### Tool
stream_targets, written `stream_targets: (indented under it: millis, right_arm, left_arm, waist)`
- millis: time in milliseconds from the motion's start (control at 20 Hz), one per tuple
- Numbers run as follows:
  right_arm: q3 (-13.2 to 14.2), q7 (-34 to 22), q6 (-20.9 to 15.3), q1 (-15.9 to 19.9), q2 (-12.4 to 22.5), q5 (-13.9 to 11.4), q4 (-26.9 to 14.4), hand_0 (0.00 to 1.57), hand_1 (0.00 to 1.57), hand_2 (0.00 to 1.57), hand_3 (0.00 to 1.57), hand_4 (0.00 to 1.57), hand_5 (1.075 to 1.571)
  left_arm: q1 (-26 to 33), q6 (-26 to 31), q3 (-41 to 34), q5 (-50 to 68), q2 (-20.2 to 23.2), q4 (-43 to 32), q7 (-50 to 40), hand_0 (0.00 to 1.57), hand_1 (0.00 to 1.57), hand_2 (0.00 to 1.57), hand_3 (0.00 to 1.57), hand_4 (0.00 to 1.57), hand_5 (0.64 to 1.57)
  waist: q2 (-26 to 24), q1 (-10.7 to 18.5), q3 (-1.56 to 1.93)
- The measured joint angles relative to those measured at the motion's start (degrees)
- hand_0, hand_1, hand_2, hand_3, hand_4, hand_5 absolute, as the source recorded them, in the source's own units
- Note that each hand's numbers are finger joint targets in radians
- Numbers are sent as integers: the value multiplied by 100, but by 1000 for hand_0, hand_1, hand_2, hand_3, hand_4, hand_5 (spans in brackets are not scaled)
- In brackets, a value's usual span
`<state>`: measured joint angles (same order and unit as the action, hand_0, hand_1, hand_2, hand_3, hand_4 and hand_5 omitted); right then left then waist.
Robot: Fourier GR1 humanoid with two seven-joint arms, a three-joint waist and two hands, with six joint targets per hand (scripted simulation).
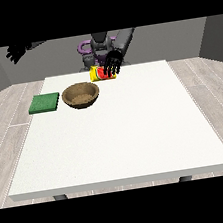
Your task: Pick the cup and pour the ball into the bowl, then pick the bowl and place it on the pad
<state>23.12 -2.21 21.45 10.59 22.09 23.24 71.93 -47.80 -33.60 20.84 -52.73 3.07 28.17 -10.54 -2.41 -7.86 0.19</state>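
Bowl (81, 95) between pad (44, 103) and cup (100, 74)

- The surface (138, 140) is bare over its whole near half and along the edge at the view's right; a hand could pass there freely.
- The bowl (81, 95) stands toward the far corner at the view's left, the pad (44, 103) just beside it at that side edge, with a narrow strip between them.
- The cup (99, 74) is held tipped at the far edge, near the bowl, by the hand at the view's right (112, 63).
- The hand at the view's left (17, 50) is raised well off the surface, beyond its far corner.
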Motion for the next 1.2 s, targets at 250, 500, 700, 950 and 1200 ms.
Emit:
stream_targets:
  millis: [250,500,700,950,1200]
  right_arm:
    - [11,62,81,176,76,-38,-413,0,0,0,177,694,1556]
    - [-60,147,17,378,43,-153,-599,0,0,0,290,693,1552]
    - [-202,278,6,487,-99,-260,-695,0,0,0,327,686,1552]
    - [-267,298,-104,623,-169,-342,-865,0,0,0,165,706,1550]
    - [-134,408,-136,637,-35,-323,-977,0,0,0,165,706,1550]
  left_arm:
    - [-500,549,732,-765,-212,-27,-1188,1456,1456,1571,1571,1260,1557]
    - [-1059,1249,1369,-1556,-279,-147,-2070,1217,1217,1571,1571,1057,1571]
    - [-1166,1945,1870,-1916,-295,58,-2529,272,272,1258,1549,1040,1571]
    - [-1030,2858,2345,-2036,-306,660,-2604,0,0,1140,1570,1119,1571]
    - [-957,3025,2249,-2140,-231,1137,-2513,319,319,1496,1545,1105,1570]
  waist:
    - [-113,6,-4]
    - [-111,-37,-8]
    - [-97,-203,-10]
    - [-162,-176,-13]
    - [-105,82,-17]
